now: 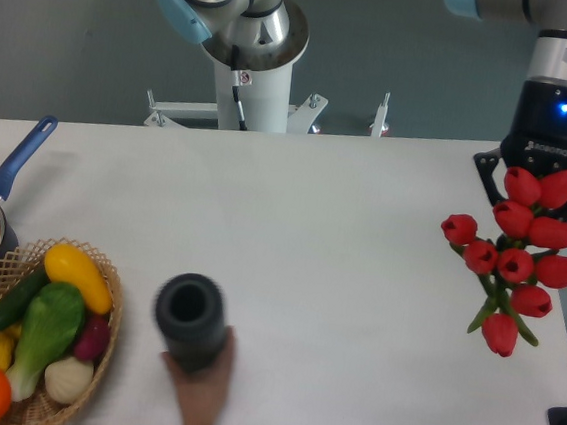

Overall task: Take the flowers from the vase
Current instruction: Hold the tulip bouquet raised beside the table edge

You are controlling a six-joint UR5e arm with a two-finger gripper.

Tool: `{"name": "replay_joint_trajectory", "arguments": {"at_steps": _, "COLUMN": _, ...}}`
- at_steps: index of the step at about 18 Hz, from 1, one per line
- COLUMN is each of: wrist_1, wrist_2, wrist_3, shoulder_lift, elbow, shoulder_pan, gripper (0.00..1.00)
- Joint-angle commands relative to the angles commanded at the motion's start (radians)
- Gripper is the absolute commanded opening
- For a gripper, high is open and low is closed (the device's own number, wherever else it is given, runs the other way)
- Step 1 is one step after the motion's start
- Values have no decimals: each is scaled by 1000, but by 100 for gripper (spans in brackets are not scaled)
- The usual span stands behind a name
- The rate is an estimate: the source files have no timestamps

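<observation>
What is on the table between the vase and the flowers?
Nothing: in the camera view, only bare white table lies between the vase, with a hand on it, and the flowers.

Red buds on green stems are shown by the bunch of tulip flowers point(516, 257). Dark grey, ribbed sides are seen on the small cylindrical vase point(191, 319). A white top is borne by the table point(321, 236).
</observation>
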Motion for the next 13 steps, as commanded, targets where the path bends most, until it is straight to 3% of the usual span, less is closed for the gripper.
{"name": "replay_joint_trajectory", "arguments": {"at_steps": 2, "wrist_1": -123, "wrist_2": 146, "wrist_3": 156, "shoulder_lift": 0, "elbow": 40, "shoulder_pan": -3, "gripper": 0}}
{"name": "replay_joint_trajectory", "arguments": {"at_steps": 3, "wrist_1": -146, "wrist_2": 189, "wrist_3": 186, "shoulder_lift": 2, "elbow": 45, "shoulder_pan": -6, "gripper": 0}}
{"name": "replay_joint_trajectory", "arguments": {"at_steps": 8, "wrist_1": -166, "wrist_2": 269, "wrist_3": 203, "shoulder_lift": 6, "elbow": 34, "shoulder_pan": -12, "gripper": 0}}
{"name": "replay_joint_trajectory", "arguments": {"at_steps": 13, "wrist_1": -182, "wrist_2": 278, "wrist_3": 208, "shoulder_lift": 23, "elbow": 11, "shoulder_pan": -9, "gripper": 0}}
